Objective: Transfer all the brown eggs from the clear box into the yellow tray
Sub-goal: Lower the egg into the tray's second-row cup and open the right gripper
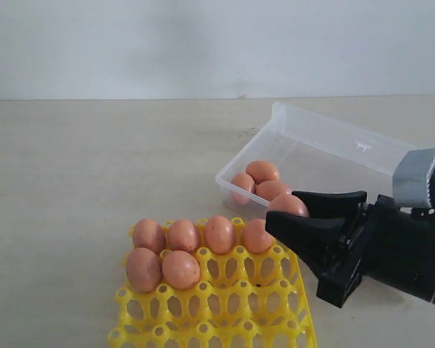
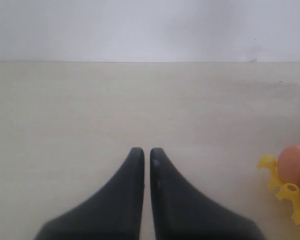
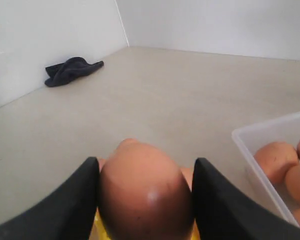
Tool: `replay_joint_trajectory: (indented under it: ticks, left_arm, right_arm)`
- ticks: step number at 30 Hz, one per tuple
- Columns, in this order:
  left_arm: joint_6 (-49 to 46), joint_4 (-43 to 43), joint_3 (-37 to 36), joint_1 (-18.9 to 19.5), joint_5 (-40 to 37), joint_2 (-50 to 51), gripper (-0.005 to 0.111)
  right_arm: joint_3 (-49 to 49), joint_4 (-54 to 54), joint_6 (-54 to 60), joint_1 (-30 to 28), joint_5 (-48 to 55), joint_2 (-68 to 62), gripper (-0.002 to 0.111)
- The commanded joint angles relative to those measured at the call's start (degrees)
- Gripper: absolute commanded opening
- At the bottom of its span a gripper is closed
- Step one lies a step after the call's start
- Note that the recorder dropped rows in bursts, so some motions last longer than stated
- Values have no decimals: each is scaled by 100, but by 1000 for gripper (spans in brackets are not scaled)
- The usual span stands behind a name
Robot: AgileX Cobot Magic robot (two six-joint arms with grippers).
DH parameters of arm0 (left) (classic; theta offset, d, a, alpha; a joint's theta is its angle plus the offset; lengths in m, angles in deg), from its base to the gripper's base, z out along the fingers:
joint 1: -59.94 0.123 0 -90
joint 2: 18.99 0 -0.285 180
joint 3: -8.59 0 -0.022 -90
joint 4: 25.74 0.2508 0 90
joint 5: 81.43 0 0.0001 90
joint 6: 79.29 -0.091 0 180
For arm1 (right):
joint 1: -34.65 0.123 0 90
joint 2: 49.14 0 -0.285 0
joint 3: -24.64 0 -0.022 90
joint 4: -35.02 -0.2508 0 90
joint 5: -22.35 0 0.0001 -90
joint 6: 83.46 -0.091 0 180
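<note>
Right up front, the tray shows its near rows empty, cups open and waiting. Behind them sit six eggs, two in the second row from the back and four along the back row. Just past that fourth one, the right gripper juts in from the right, clamped on one egg with a finger on either flank. In the wrist view its long axis seems to run along the fingers, pointing out ahead. Here's the relation that counts: the held egg hangs over the tray's far right corner, beside the back row, and the free cups lie below it and toward the camera. I'd call that a short drop, egg held about level. Farther back, the box holds at least three more eggs, bunched in its near corner on the pale tabletop. The left gripper is pinched together on nothing, with the tray only at the edge of its view, so the right arm is plainly nearer.
</note>
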Motion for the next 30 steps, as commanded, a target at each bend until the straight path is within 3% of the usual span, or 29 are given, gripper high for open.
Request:
replay_joint_trajectory:
  ticks: [1, 5, 13, 30]
  left_arm:
    - [39, -45, 12, -25, 65, -18, 4]
    - [39, -45, 12, -25, 65, -18, 4]
    - [39, -45, 12, -25, 65, -18, 4]
    - [39, -45, 12, -25, 65, -18, 4]
  right_arm:
    - [211, -71, 203, 18, -188, -891, 0]
    - [597, 440, 238, 175, -188, -1452, 0]
    - [1145, 399, 179, 712, -188, -1997, 0]
    - [1680, 62, 354, 1184, -31, -2105, 0]
